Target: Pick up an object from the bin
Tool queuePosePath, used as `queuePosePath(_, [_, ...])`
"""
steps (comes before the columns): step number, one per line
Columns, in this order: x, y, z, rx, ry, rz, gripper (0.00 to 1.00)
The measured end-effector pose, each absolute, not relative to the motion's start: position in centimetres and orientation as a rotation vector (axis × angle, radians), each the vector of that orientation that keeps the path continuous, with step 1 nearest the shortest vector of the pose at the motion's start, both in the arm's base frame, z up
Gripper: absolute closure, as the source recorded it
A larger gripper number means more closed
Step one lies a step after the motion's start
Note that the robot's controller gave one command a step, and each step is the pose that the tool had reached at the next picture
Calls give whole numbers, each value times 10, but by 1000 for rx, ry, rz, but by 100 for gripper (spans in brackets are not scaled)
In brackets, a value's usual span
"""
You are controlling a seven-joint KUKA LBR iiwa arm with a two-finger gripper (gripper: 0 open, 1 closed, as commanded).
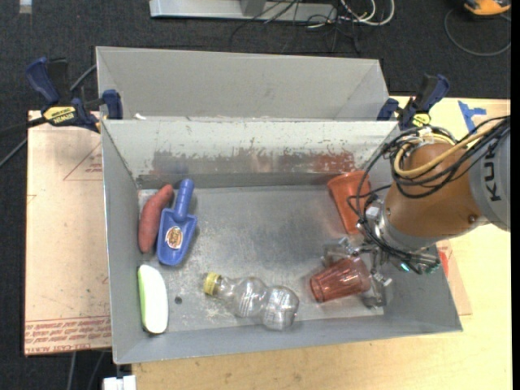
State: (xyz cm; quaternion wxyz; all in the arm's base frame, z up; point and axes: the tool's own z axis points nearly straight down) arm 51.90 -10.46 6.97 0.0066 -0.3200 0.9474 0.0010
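**Bin** [244, 145]: grey metal with sloped walls, holding six loose things spread well apart, none heaped.

**Item 1, task's thing (judged).** Translucent red plastic cup [335, 283]
- Lies on its side on the floor at the near right corner.
- Ribbed and see-through, with a tapered body.
- Which end is the mouth is hard to make out.
- It probably rolls easily as it lies.

**Gripper** [363, 271]
- Low in the bin at the cup's right end, touching or just beside it.
- The wrist's orange cover [431, 201] hangs above it.
- I cannot tell whether the gripper is wide, narrow or closed on the cup, because metal parts and cables crowd that spot.
- Its placement fits an arm coming in from the right, since the cup is the closest thing on that side.

**Other contents**
- Clear plastic bottle [256, 299] with a yellow cap, lying near the front, left of the cup.
- Orange container [345, 197], leaning against the far right wall and partly behind the arm.
- Blue toy scoop [177, 226], at the left.
- Reddish elongated piece [153, 216], just beside the scoop on its left.
- White-and-green oblong [152, 299], at the near left corner.
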Motion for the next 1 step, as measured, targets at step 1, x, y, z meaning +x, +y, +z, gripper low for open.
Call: queuePosePath(1, [519, -104, 70, -1001, 2963, 3, 100])
